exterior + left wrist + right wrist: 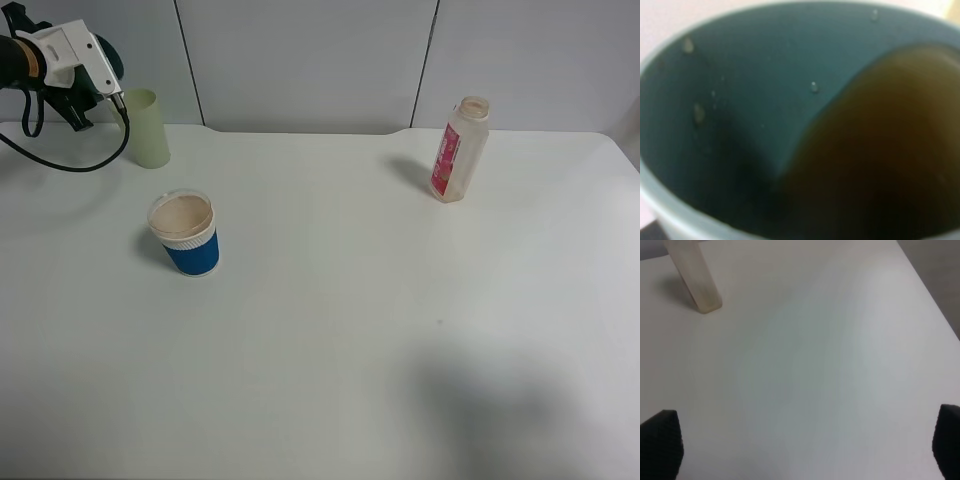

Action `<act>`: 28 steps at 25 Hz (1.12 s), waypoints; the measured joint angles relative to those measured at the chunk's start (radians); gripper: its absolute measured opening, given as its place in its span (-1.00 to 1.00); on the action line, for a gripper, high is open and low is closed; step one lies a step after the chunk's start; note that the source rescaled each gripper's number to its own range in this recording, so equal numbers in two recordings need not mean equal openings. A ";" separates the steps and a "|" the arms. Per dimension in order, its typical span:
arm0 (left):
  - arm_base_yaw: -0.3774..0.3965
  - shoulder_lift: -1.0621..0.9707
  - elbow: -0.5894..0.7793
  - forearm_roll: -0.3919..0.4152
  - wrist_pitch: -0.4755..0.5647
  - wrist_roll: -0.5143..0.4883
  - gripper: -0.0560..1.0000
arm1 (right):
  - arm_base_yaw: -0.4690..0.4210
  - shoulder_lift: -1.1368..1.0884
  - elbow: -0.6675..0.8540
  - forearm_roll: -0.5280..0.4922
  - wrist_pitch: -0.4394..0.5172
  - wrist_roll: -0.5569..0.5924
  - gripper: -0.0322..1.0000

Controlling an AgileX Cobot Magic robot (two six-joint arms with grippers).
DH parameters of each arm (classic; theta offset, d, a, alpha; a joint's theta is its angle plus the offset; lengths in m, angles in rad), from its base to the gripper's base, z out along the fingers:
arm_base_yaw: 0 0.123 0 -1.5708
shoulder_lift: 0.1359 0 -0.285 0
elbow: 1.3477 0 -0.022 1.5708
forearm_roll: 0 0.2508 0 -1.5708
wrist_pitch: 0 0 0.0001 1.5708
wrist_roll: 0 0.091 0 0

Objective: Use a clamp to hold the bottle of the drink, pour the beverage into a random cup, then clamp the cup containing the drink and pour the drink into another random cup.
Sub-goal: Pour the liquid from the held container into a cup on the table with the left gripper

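Table (350,330): plain white. Bottle of the drink (459,150), near the far right edge: translucent whitish body, pink-red label, beige neck. Paper cup (186,235), toward the left edge: blue wall, white ribbed rim band, pale brown inside. Tumbler (148,128), far left corner: pale yellow-green. Cup containing the drink (740,125): teal inside, brownish-amber liquid.

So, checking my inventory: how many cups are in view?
3: blue paper cup front left on the table, pale green cup behind it, teal cup filling the left wrist view. None seems hidden.
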 joint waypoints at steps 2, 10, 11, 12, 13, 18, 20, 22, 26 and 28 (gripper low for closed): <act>0.000 0.000 0.000 0.009 0.001 0.000 -0.89 | 0.000 0.000 0.000 0.000 0.000 0.000 1.00; 0.000 0.000 0.000 0.039 0.011 0.005 -0.89 | 0.000 0.000 0.000 0.000 0.000 0.000 1.00; 0.000 0.000 0.000 0.052 0.017 0.009 -0.89 | 0.000 0.000 0.000 0.000 0.000 0.000 1.00; 0.000 0.000 0.000 0.057 0.021 0.012 -0.89 | 0.000 0.000 0.000 0.000 0.000 0.000 1.00; 0.000 0.000 0.000 0.057 0.021 0.012 -0.89 | 0.000 0.000 0.000 0.000 0.000 0.000 1.00; 0.000 0.000 0.000 0.074 0.029 0.020 -0.89 | 0.000 0.000 0.000 0.000 0.000 0.000 1.00; 0.000 0.000 0.000 0.089 0.033 0.031 -0.89 | 0.000 0.000 0.000 0.000 0.000 0.000 1.00; 0.000 0.000 0.000 0.089 0.033 0.034 -0.89 | 0.000 0.000 0.000 0.000 0.000 0.000 1.00; 0.000 0.000 0.000 0.101 0.034 0.040 -0.89 | 0.000 0.000 0.000 0.000 0.000 0.000 1.00; 0.000 0.000 0.000 0.115 0.040 0.042 -0.89 | 0.000 0.000 0.000 0.000 0.000 0.000 1.00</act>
